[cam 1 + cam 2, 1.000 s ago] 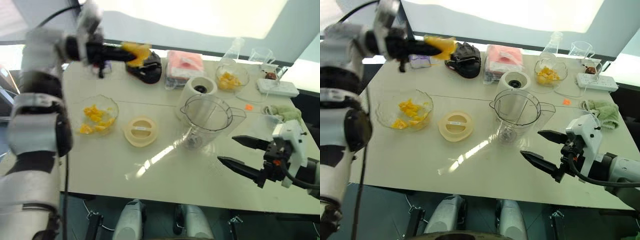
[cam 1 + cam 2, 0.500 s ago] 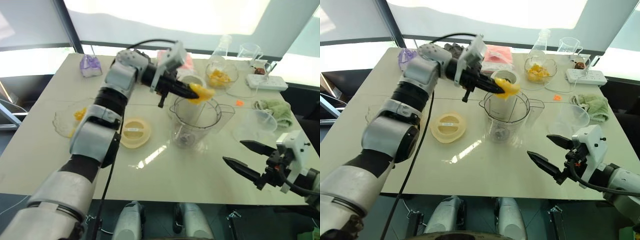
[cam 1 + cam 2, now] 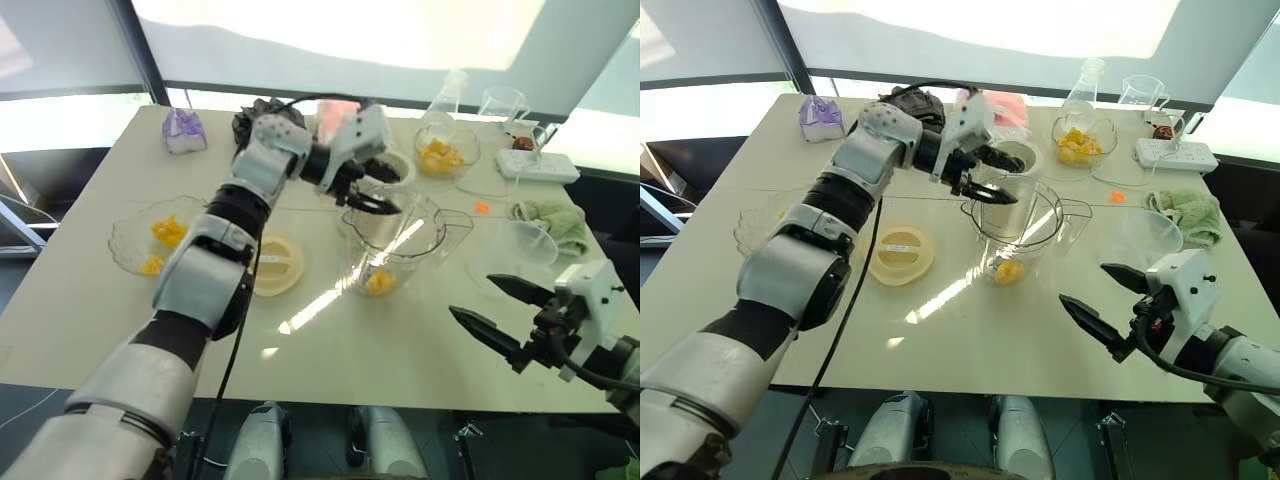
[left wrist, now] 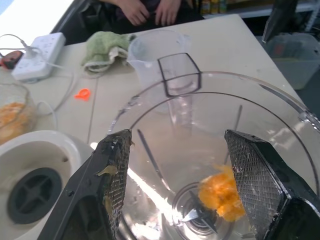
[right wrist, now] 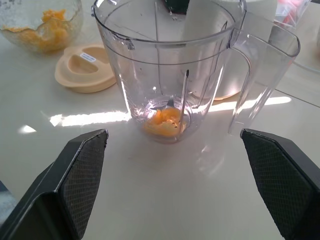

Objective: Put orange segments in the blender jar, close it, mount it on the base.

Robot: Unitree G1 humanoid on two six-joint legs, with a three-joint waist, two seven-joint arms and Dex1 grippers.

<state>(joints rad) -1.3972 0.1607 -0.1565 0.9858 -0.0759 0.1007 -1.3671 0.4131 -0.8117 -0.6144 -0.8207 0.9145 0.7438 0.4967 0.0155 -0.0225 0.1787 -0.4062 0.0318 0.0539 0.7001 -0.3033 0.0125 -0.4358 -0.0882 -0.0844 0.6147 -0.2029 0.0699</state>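
- Over the mouth of the blender jar (image 3: 1012,228) the left tool (image 3: 992,176) now hangs with its fingers apart and nothing between them; half a second ago it carried an orange chunk there, clamped shut.
- At the jar's bottom, beside the blade, that orange segment (image 5: 163,121) now lies, so the first load is in.
- Judging by this, filling is under way but hardly done: more orange segments (image 3: 163,235) sit in the glass bowl (image 3: 125,250) near the worktop's (image 3: 970,340) left edge.
- Mid-worktop the jar stands upright, long axis vertical and mouth open upward, its handle (image 5: 260,75) turned toward the robot's right and its spout toward the left.
- Just beside the jar, on its left, the cream lid (image 3: 900,254) lies flat, not yet on.
- Close behind the jar the base (image 4: 37,175) stands, socket up, nothing mounted on it.
- Near the front right edge the right tool (image 3: 1108,310) hovers, fingers spread wide, holding nothing.
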